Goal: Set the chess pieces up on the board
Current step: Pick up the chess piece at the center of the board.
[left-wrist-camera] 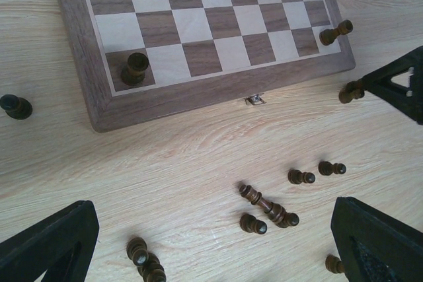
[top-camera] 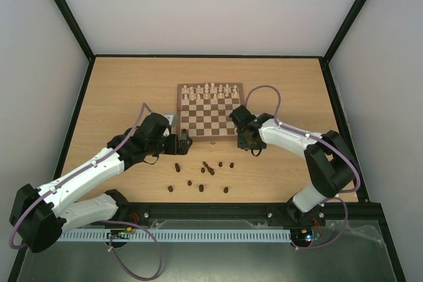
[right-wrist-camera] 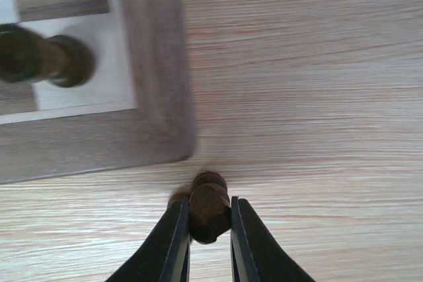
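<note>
The right gripper (right-wrist-camera: 209, 211) pinches a dark piece (right-wrist-camera: 209, 195) just off the corner of the board (right-wrist-camera: 155, 64) while the left gripper (left-wrist-camera: 218, 242) hangs open over the loose pieces (left-wrist-camera: 268, 207), so the next move is probably lifting it onto its square.

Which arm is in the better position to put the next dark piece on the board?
Right. The right pincer is shut on a dark piece beside the near corner of the board. The left pincer is open and holds nothing.
</note>
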You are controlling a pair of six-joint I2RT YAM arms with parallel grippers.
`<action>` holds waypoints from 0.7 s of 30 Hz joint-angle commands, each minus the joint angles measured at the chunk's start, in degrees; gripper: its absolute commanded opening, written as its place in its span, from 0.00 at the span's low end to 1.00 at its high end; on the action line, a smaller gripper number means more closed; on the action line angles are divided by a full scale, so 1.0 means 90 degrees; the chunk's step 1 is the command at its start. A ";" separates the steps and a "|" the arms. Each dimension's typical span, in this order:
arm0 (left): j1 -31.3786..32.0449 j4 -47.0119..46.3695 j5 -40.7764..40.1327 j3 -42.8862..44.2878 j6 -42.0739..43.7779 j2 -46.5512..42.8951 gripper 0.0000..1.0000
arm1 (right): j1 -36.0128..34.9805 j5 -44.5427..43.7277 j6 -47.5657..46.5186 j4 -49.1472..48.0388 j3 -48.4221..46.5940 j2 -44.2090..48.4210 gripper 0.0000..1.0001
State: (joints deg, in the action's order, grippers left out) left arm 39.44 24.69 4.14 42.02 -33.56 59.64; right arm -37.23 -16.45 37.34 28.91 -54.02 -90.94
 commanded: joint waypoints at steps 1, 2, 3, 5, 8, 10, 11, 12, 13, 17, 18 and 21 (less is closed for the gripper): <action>-0.0056 -0.0084 0.0089 -0.0066 0.0101 0.0081 1.00 | 0.0241 -0.0360 -0.0065 0.0585 0.0252 0.0565 0.13; -0.0056 -0.0094 0.0109 -0.0068 0.0103 0.0096 1.00 | 0.0299 -0.0443 -0.0067 0.0636 0.0282 0.0630 0.14; -0.0061 -0.0105 0.0129 -0.0065 0.0104 0.0110 1.00 | 0.0368 -0.0534 -0.0065 0.0714 0.0294 0.0669 0.13; -0.0056 -0.0113 0.0163 -0.0056 0.0096 0.0122 0.99 | 0.0508 -0.0665 -0.0082 0.0802 0.0356 0.0768 0.13; -0.0056 -0.0090 0.0166 -0.0061 0.0096 0.0072 0.99 | 0.0625 -0.0842 -0.0077 0.0914 0.0378 0.1070 0.13; -0.0057 -0.0076 0.0139 -0.0069 0.0083 0.0029 1.00 | 0.0631 -0.0820 -0.0079 0.0964 0.0318 0.1305 0.13; -0.0057 -0.0077 0.0136 -0.0077 0.0077 0.0024 1.00 | 0.0631 -0.0835 -0.0080 0.1058 0.0248 0.1356 0.13; -0.0056 -0.0064 0.0149 -0.0070 0.0072 0.0024 0.99 | 0.0631 -0.0833 -0.0081 0.1134 0.0190 0.1363 0.13; -0.0061 -0.0063 0.0162 -0.0074 0.0068 0.0024 0.99 | 0.0631 -0.0804 -0.0077 0.1188 0.0138 0.1390 0.13; -0.0056 -0.0100 0.0189 -0.0104 0.0030 -0.0005 1.00 | 0.0631 -0.0352 -0.0164 0.1157 0.0097 0.1703 0.11; -0.0056 -0.0119 0.0211 -0.0115 0.0026 -0.0006 1.00 | 0.0631 -0.0263 -0.0250 0.1173 0.0074 0.1789 0.11; -0.0056 -0.0299 0.0409 -0.0195 0.0001 -0.0057 0.99 | 0.0631 0.0116 -0.0349 0.1169 -0.0002 0.2043 0.11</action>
State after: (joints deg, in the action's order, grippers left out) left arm 39.20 24.23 5.48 41.76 -33.47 60.20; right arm -31.59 -19.55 36.03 36.12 -52.03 -75.79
